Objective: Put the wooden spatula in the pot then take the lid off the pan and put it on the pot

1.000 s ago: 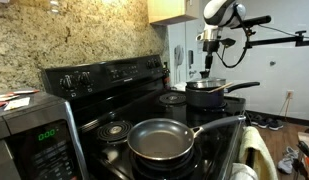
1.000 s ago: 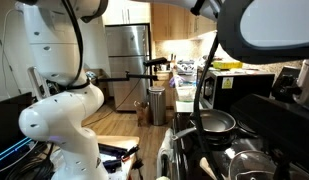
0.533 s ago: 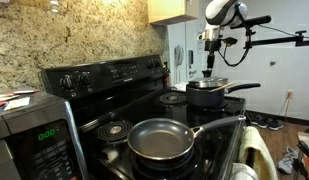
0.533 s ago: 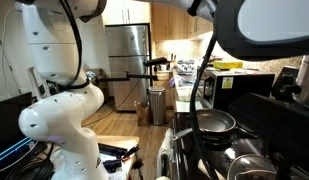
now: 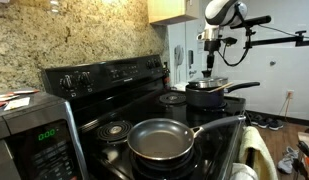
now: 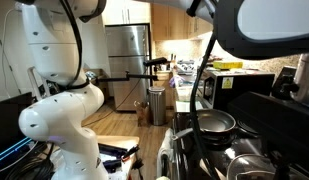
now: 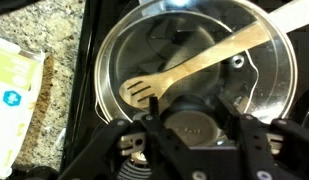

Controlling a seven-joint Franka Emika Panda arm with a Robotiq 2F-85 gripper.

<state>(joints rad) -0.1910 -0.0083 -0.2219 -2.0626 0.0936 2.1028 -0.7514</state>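
Note:
The clear glass lid lies over the black pot on the stove's far burner. Through the glass I see the wooden spatula inside the pot, slotted head to the left. My gripper hangs straight down over the pot, its fingers closed on either side of the lid's dark centre knob. In an exterior view the gripper stands just above the lid. The wide pan sits uncovered on the near burner, its handle pointing right.
The black stove has a raised control panel at the back and a granite wall behind it. A microwave stands at the near left. A pale box lies on the counter beside the pot. The pot's handle sticks out to the right.

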